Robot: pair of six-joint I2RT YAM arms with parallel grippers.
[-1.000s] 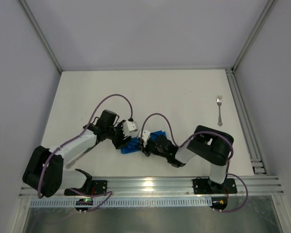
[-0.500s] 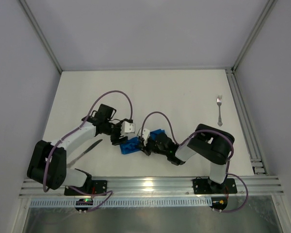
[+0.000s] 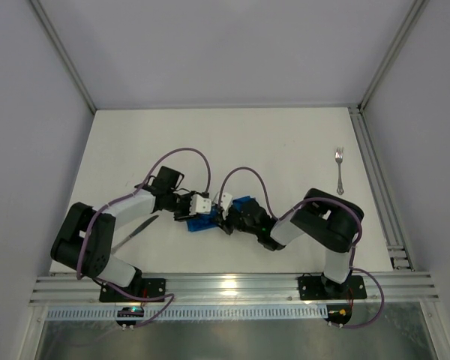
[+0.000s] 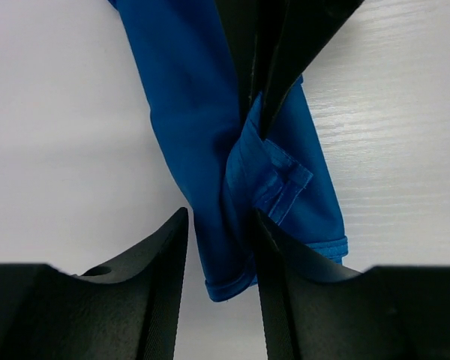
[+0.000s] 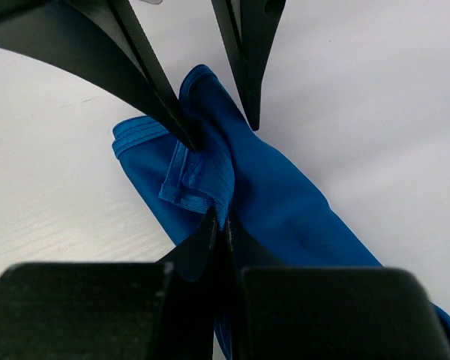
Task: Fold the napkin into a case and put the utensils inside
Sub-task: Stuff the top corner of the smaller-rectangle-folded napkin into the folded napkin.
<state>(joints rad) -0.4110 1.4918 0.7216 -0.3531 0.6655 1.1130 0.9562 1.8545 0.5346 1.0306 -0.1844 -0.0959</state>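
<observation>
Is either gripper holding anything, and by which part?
The right gripper pinches the napkin by its hemmed flap near one end; the left gripper straddles that end, jaws open.

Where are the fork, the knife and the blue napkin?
fork (image 3: 340, 172), top view, on its slim handle.
knife (image 3: 137, 229), top view, on its middle.
napkin (image 4: 180, 97), left wrist view, on the smooth cloth left of the pinch.

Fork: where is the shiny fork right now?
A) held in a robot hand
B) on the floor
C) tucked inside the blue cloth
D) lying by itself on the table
D: the fork lies alone near the right edge of the table, far from the napkin.
</observation>
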